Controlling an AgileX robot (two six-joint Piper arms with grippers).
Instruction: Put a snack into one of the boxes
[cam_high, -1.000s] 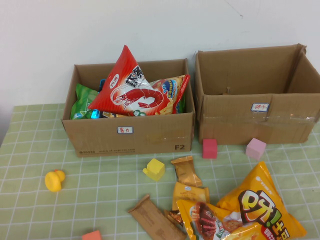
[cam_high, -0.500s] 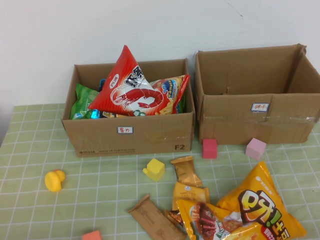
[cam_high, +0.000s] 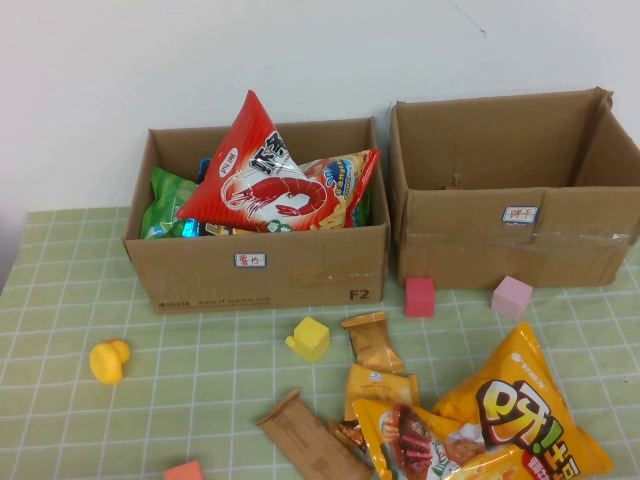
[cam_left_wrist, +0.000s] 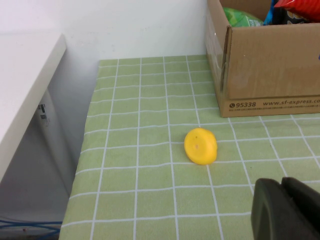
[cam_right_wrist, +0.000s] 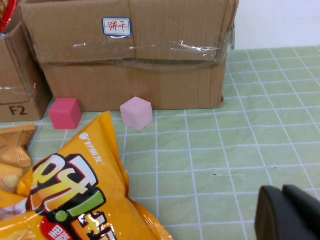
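— Where are the grippers?

— My left gripper (cam_left_wrist: 287, 210) hangs clenched and empty near the yellow duck (cam_left_wrist: 200, 146). My right gripper (cam_right_wrist: 292, 212) hovers beside the orange chip bag (cam_right_wrist: 65, 195); its jaws are closed.

— Which arm goes?

— Right's nearer; the empty right box (cam_high: 515, 245) lies beyond the bag.

Green white-gridded surface (cam_high: 60, 300); brown cardboard boxes (cam_high: 300, 270); red prawn-print bag (cam_high: 255, 175); orange snack bag (cam_high: 525, 405); yellow duck (cam_high: 108, 360); pink cube (cam_high: 511, 298).
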